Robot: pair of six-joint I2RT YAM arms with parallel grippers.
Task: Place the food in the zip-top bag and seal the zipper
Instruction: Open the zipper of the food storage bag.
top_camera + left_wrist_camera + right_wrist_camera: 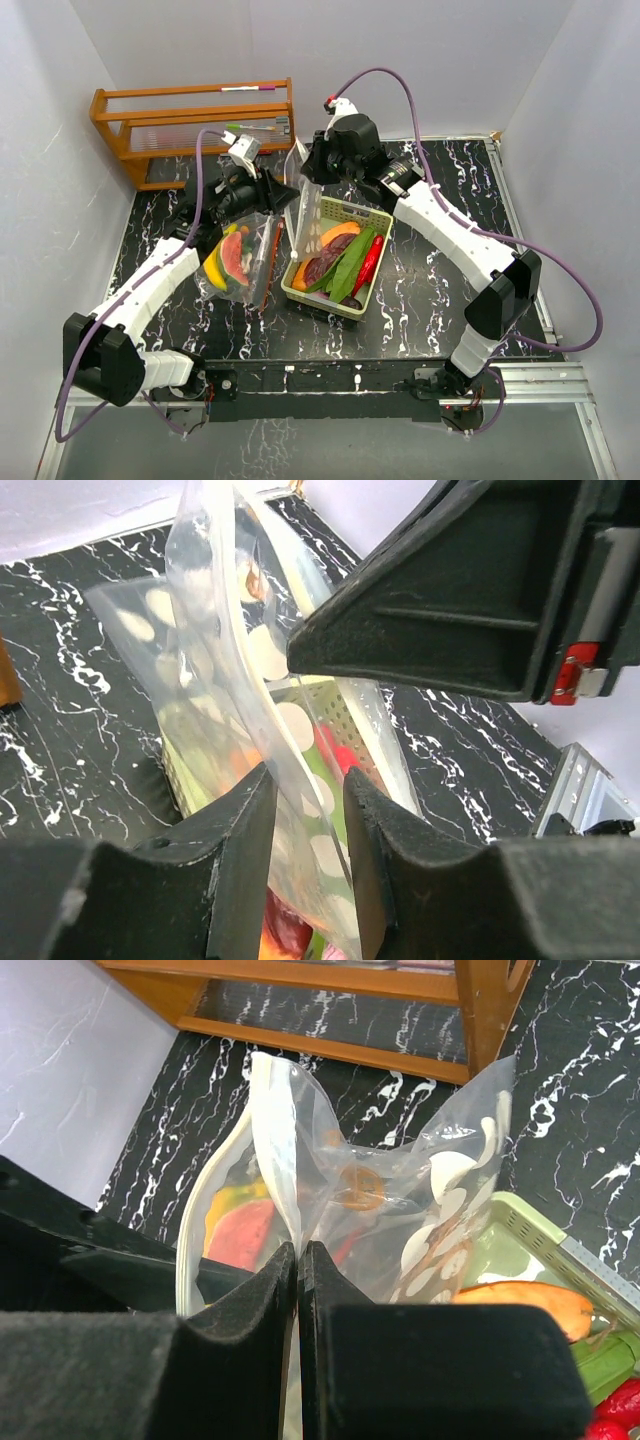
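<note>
The clear zip-top bag (pixel 250 265) lies left of the basket with a yellow banana (pixel 214 268) and a watermelon slice (pixel 236 255) inside. A second, empty bag is held up, and my right gripper (pixel 298 1248) is shut on its mouth edge. My left gripper (pixel 308 780) is open, its fingers standing either side of the bag's film (pixel 210 630) with a gap. In the pale green basket (pixel 310 298) lie an orange wedge (pixel 335 238), a purple aubergine (pixel 320 268), green pods (pixel 350 262) and a red chilli (pixel 371 262).
A wooden rack (pixel 190 125) stands at the back left by the wall. White walls close in on both sides of the black marbled table (pixel 440 290). The right gripper's body (pixel 450 590) hangs close above the left fingers.
</note>
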